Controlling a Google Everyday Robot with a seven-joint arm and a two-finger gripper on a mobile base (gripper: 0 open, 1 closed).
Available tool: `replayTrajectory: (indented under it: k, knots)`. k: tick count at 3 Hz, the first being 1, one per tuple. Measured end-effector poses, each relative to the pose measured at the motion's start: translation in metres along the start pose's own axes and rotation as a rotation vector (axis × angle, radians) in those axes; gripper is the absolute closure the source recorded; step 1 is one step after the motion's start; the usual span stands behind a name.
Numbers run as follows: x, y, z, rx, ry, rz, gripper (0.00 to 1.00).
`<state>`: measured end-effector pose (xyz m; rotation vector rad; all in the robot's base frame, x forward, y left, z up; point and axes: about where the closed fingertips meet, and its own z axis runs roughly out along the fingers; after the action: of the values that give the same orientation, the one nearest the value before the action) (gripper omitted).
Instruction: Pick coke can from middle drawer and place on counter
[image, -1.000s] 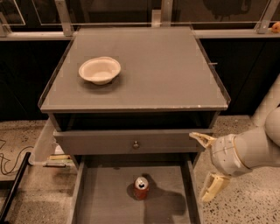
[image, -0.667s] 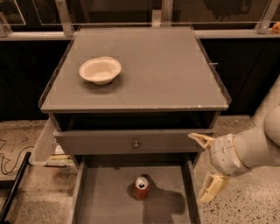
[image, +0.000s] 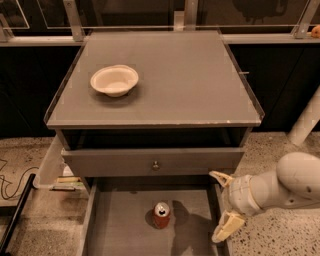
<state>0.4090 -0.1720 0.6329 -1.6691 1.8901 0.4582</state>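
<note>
The coke can (image: 161, 215), small and red with a silver top, stands upright on the bare floor of the open middle drawer (image: 120, 225), near its centre. My gripper (image: 223, 205) hangs over the drawer's right wall, to the right of the can and apart from it. Its two tan fingers (image: 227, 226) are spread wide, and nothing is between them. The counter (image: 185, 80) is the flat grey cabinet top above the drawers.
A shallow white bowl (image: 114, 80) sits on the counter's left part. A grey drawer front with a small knob (image: 155, 164) stands partly out above the middle drawer. Cables and flat items lie on the speckled floor at the left (image: 20, 190).
The gripper has moved down, toward the drawer. The can and bowl have not moved.
</note>
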Motion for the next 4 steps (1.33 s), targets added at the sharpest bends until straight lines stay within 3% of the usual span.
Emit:
replayTrajectory:
  k: [2,3,4]
  knots:
    - [0.061,-0.003,0.083,0.060,-0.077,0.012,0.00]
    - [0.062,0.007,0.125,0.029,-0.136,0.011,0.00]
    - [0.062,0.007,0.125,0.029,-0.136,0.011,0.00]
